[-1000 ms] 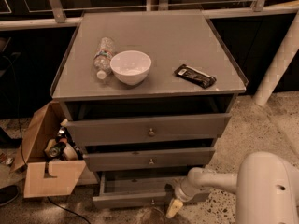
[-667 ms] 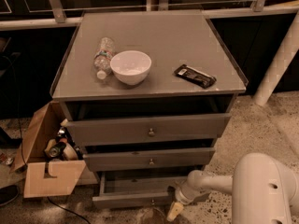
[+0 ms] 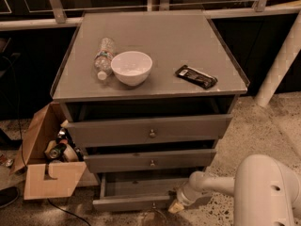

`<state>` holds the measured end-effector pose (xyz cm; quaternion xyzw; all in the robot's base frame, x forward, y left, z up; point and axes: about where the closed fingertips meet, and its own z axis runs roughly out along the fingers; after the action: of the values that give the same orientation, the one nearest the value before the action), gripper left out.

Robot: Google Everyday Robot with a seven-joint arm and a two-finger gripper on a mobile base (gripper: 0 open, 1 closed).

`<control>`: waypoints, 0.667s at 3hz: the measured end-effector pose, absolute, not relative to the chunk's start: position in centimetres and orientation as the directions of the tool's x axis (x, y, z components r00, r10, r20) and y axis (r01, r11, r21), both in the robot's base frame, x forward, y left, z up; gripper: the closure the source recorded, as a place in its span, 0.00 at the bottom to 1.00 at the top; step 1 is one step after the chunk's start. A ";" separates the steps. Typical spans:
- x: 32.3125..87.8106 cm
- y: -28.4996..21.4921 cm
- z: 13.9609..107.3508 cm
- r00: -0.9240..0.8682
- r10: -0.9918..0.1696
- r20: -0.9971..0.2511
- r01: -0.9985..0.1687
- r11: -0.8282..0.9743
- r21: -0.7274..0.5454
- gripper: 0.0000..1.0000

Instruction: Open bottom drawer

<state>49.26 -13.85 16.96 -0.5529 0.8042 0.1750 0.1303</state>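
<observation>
Gripper [image 3: 176,205] low at the right end of the bottom drawer [image 3: 127,203], lowest of three, standing partly out; open or clamped, impossible to tell. Pull straight back, level, no sideways twist on the tray. No readable writing on worktop bottle [image 3: 104,55] or dark packet [image 3: 196,76].

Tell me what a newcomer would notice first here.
The bottom drawer sits pulled out past the two above it, grey tray showing. The gripper is at the right end of its front, on a white arm reaching in from lower right. On the cabinet top, a white bowl stands beside a lying plastic bottle, a dark packet to their right.
</observation>
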 end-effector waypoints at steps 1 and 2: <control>49.3 -13.8 17.0 -0.355 -0.844 -0.403 -0.935 0.327 0.137 0.65; 49.3 -13.9 17.0 -0.355 -0.844 -0.403 -0.935 0.327 0.137 0.89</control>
<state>49.25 -13.85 16.96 -0.5529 0.8042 0.1750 0.1303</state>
